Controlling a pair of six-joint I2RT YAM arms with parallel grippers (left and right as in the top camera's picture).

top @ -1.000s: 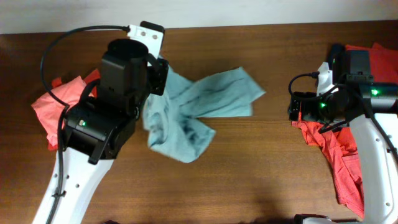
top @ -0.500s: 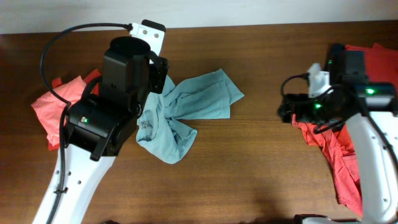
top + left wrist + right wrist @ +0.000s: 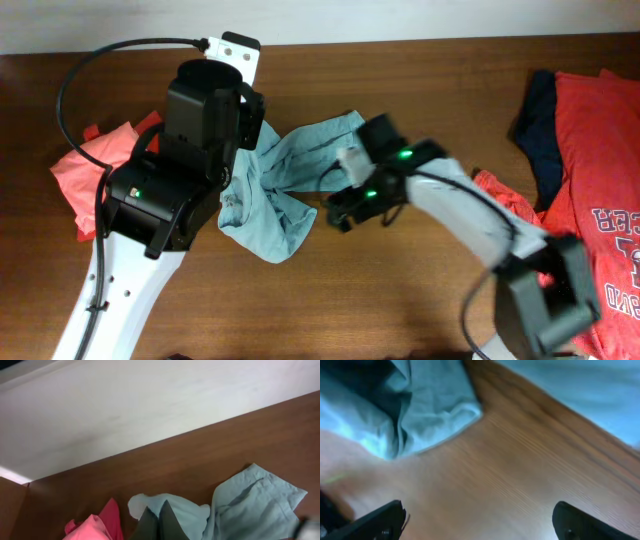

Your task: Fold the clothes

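Against a second ago, finds the right arm (image 3: 460,205) swung in from over the red heap far to the right, now just right of the pale grey-blue T-shirt (image 3: 300,165). Finds that shirt pulled a little leftward and bunched tighter.

Shows the right jaws spread wide and empty, low over the desk (image 3: 400,300) at the shirt's lower right edge, just beside the cloth. In the right wrist view, catches both dark fingertips (image 3: 375,520) well apart, with bare wood grain between them and the shirt's rumpled edge ahead.

Shows the left jaws pinched shut on a fold at the shirt's left end. In the left wrist view, finds the closed fingers (image 3: 160,525) sunk into pale cloth.

Reads the shirt as crumpled and twisted at its middle, with one lobe spread up to the right and another drooping toward the near edge.

Left of the shirt, partly under the left arm (image 3: 200,130), places a coral T-shirt (image 3: 80,170) in a heap.

Well right of the shirt, now uncovered, shows a red T-shirt with white lettering (image 3: 600,150). Puts a navy T-shirt (image 3: 535,110) against its left edge and an orange-red T-shirt (image 3: 505,187) nearer the shirt.
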